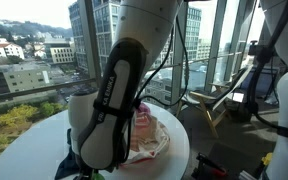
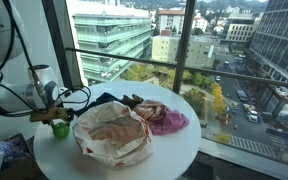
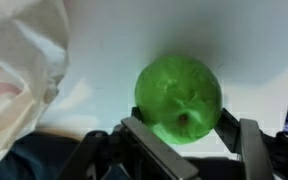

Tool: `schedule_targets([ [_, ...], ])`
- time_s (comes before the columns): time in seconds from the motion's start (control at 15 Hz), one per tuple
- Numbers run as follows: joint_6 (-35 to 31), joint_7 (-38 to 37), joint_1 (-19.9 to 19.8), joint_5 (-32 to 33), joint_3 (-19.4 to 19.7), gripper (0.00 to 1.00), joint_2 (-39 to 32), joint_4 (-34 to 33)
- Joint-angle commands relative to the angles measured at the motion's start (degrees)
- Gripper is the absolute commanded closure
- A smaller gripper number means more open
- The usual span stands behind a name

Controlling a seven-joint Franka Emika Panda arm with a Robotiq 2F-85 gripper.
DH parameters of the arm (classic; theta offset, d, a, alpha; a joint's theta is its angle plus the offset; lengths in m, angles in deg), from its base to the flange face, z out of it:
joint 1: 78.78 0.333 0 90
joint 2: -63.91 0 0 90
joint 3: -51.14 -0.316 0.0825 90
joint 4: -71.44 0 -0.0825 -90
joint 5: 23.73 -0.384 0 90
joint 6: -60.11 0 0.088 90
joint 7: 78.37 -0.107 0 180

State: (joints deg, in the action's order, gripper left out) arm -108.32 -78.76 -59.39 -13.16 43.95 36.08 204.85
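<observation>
Green apple (image 3: pixel 179 98) is held above the white round table (image 3: pixel 104 40), stem dimple facing the wrist camera. It lies directly between the fingers of the gripper (image 3: pixel 184 122). In an exterior view the apple (image 2: pixel 60 129) is near the table's edge on the arm's side, just beside a crumpled plastic bag (image 2: pixel 112 138) printed in red and white.

Gripper: jaws apart, one finger (image 3: pixel 152 145) at the apple's lower left flank and the other at its right flank. Both are against the skin. The apple is held up off the table. Nothing else is between the jaws.

Arm: in an exterior view the gripper (image 2: pixel 54 116) is low over the table, pointing almost straight down, with black cables looping behind the wrist. In an exterior view from the opposite side the arm (image 1: pixel 119 100) fills the foreground, with its black-and-white link slanting down to the table and hiding most of the apple.

Around it: the bag's pale edge (image 3: pixel 19 70) lies left of the apple in the wrist view. A pink cloth (image 2: pixel 170 121) and a dark cloth (image 2: pixel 109 100) lie beyond the bag, the pink one well apart from the gripper, the dark one close to it.
</observation>
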Motion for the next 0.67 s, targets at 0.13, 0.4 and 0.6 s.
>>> schedule_targets([
  [0.13,1.54,-5.12,5.38,4.11,8.68,0.51,7.59,-0.85],
  [0.4,5.35,-13.64,7.38,10.15,19.5,0.51,16.23,-0.21],
  [0.6,8.69,-23.18,7.61,19.53,26.86,0.51,16.48,-1.08],
])
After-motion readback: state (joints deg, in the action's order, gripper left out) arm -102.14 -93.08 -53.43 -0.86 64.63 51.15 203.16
